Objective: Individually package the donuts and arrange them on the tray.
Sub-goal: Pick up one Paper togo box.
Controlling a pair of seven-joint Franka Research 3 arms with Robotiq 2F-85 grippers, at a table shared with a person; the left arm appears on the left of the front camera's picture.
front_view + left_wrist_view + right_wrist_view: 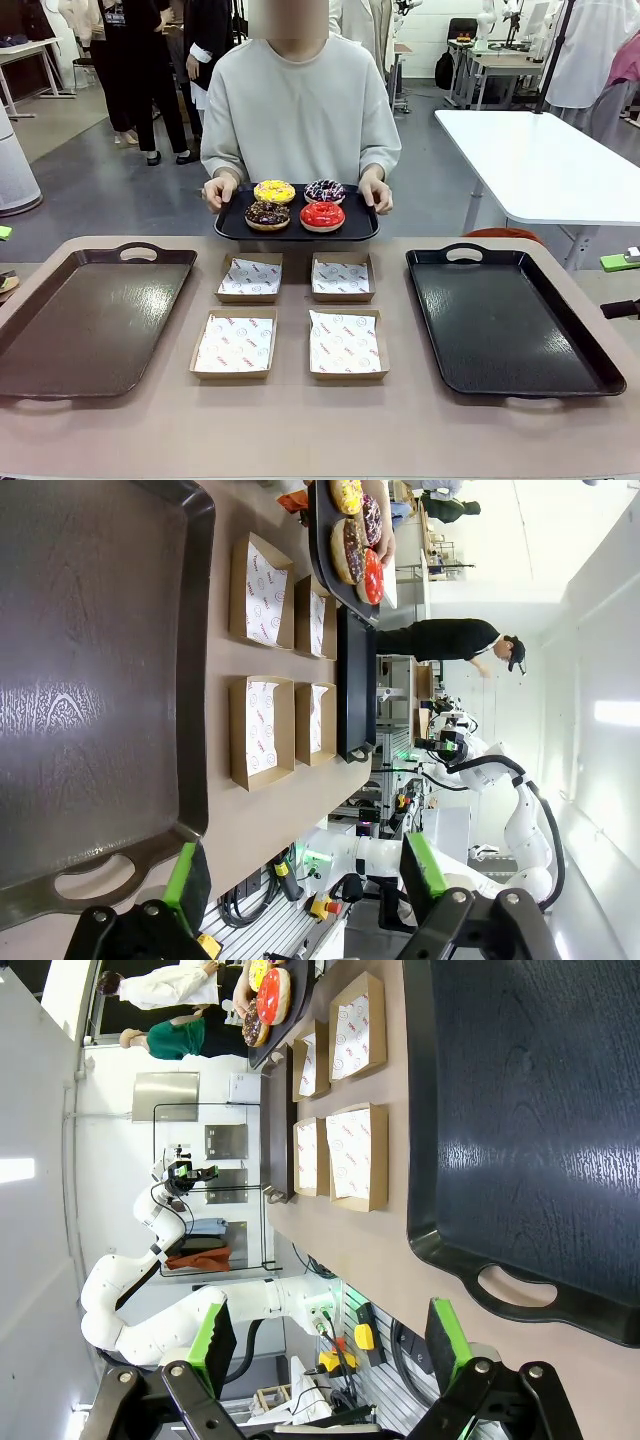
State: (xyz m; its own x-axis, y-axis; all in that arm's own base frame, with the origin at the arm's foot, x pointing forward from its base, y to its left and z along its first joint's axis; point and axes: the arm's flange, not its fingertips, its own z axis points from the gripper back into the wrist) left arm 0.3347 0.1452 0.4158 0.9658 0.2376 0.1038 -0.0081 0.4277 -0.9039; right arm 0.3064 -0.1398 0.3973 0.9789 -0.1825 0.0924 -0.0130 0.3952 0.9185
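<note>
Left gripper (305,880): jaws spread wide with nothing between them. It hangs near the handle end of the brown tray (60,330).
Right gripper (330,1345): also wide apart and empty, near the handle end of the black tray (510,320).
Table (300,430): carries both big trays and the boxes. The person stands at its far side.
Brown tray: flat on your left side, nothing on it.
Black tray: flat on your right side, nothing on it.
Serving tray (230,225): held at the table's far edge by the person's hands (218,192), one at each end. Its long side runs left to right across your view.
Boxes (250,278): four paper-lined boxes, two by two, between the big trays, none filled yet.
Donuts (295,203): all four sit on the serving tray, two by two. The yellow donut (274,190) and the purple donut (324,190) are in the far row. The chocolate donut (267,213) and the red donut (322,215) are in the near row.
Direction: the donuts lie straight ahead of you, beyond the boxes, well apart from both grippers.
Nearer arm: about even, as they sit midway. The chocolate and yellow donuts favour your left arm, the red and purple your right.
Axis: the rings lie flat, icing up, with no long axis, so you can likely grasp from any side.
</note>
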